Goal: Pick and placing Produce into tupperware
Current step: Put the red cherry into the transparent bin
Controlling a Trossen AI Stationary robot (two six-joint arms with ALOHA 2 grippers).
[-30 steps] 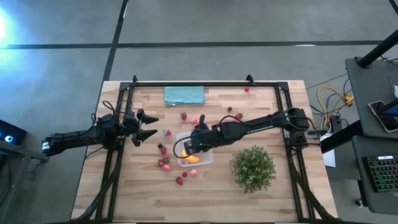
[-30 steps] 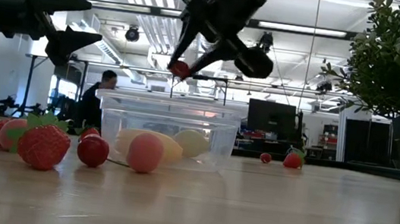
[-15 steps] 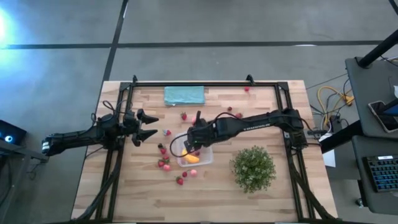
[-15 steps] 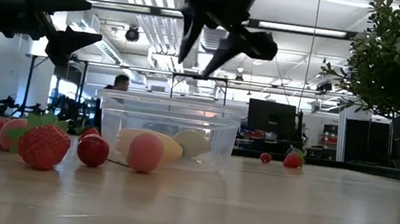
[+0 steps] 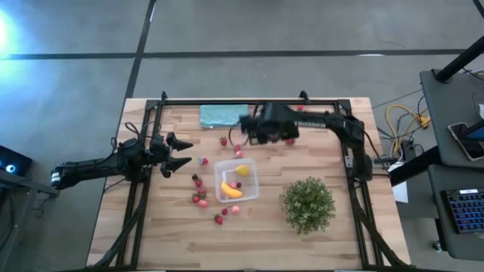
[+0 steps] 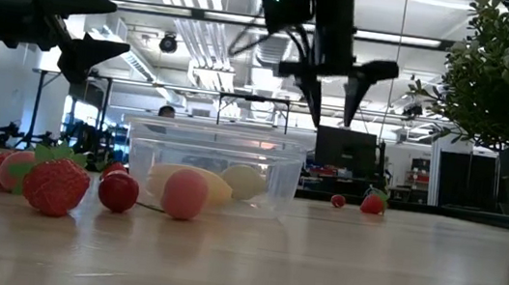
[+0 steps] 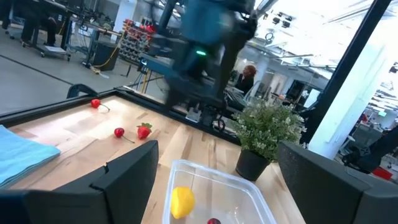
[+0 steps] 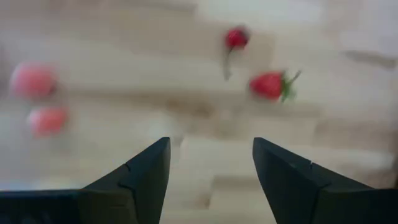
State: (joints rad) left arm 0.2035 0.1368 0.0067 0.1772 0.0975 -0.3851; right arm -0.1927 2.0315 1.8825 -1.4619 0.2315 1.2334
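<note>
The right hand has left the container for 12 o'clock, open and empty, and may scatter the strawberries there.

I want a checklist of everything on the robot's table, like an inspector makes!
Surface: wooden table, inside a black frame.
Job's things: clear tupperware holding a banana, a lemon and a small red fruit; strawberries scattered around it.
Clutter: potted plant; teal cloth.
Grippers: left pincer open, waiting at the table's left edge; right pincer open and empty, above loose berries beside the cloth.
Cables: yellow cables off the table.
Surroundings: a person far behind.
</note>
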